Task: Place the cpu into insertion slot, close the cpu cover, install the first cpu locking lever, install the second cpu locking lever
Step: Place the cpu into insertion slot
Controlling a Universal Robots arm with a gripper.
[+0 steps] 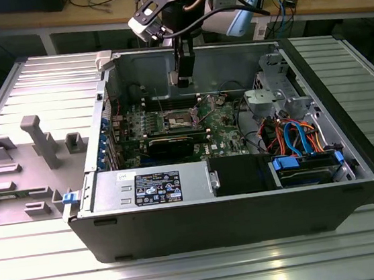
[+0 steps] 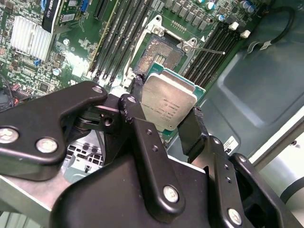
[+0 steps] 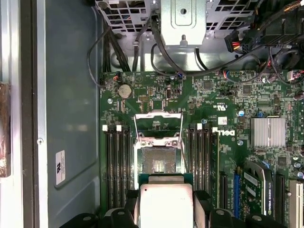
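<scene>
My gripper [image 2: 166,105] is shut on the cpu [image 2: 169,103], a thin square chip with a silver top and green rim, its black fingers [image 2: 134,102] gripping two opposite edges. In the first wrist view the cpu [image 3: 166,205] hangs at one edge of the insertion slot [image 3: 158,161], above it and apart from it. The slot's tan-gold contact field [image 2: 161,51] lies bare. The cpu cover [image 3: 158,116] stands swung open at the slot's far side. A thin lever rod [image 2: 211,50] sticks out beside the slot. In the exterior view the gripper [image 1: 183,79] hangs inside the open computer case above the green board [image 1: 220,119].
Long black memory slots [image 3: 116,175] flank the socket on both sides. A silver heat sink [image 3: 267,131], a graphics card [image 1: 171,145], a drive cage with cables [image 1: 292,111] and the power supply [image 1: 155,186] fill the case. A grey fixture [image 1: 38,140] stands on the exterior view's left.
</scene>
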